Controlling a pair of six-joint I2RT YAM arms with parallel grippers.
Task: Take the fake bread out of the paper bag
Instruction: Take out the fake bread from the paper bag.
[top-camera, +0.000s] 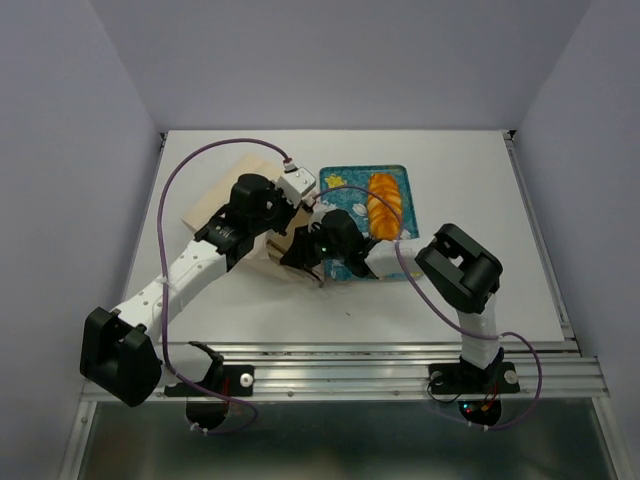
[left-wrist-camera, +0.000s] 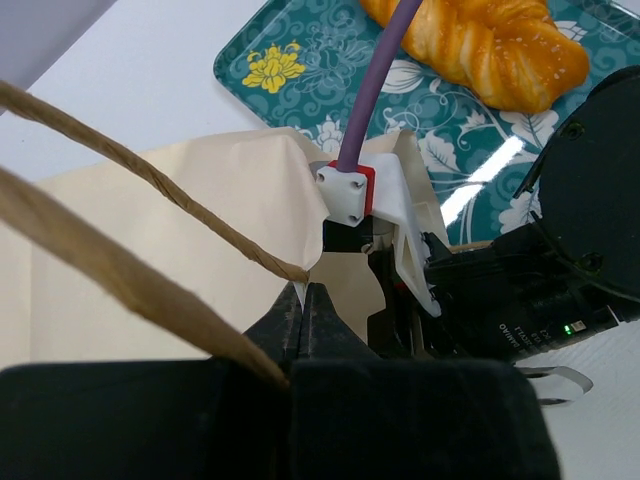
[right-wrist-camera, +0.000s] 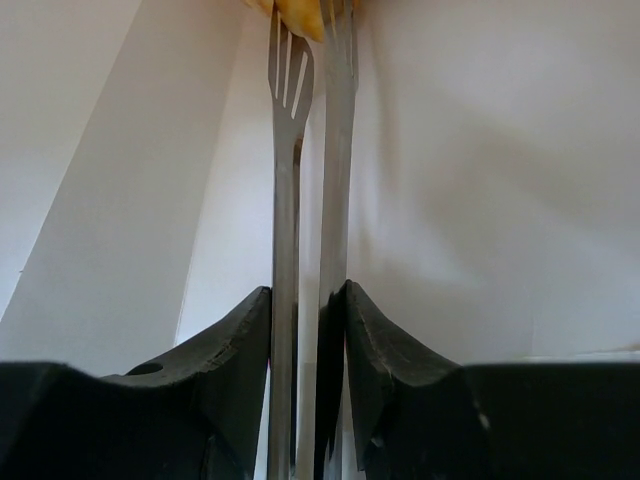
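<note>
The paper bag (top-camera: 222, 198) lies on its side left of centre, its mouth toward the tray. My left gripper (left-wrist-camera: 303, 295) is shut on the bag's top edge (left-wrist-camera: 200, 230), next to a string handle (left-wrist-camera: 150, 180). My right gripper (right-wrist-camera: 308, 300) is shut on metal tongs (right-wrist-camera: 310, 180) that reach into the pale bag interior (right-wrist-camera: 480, 150). The tong tips close on a golden piece of fake bread (right-wrist-camera: 298, 14), mostly cut off at the top edge. The long ridged loaf (top-camera: 384, 204) lies on the teal floral tray (top-camera: 345, 180); it also shows in the left wrist view (left-wrist-camera: 490, 45).
The teal tray (left-wrist-camera: 300, 60) sits just right of the bag mouth. The two wrists (top-camera: 320, 240) crowd together at the bag mouth, and the right wrist body (left-wrist-camera: 560, 250) is close to my left fingers. A purple cable (left-wrist-camera: 375, 90) crosses the left wrist view.
</note>
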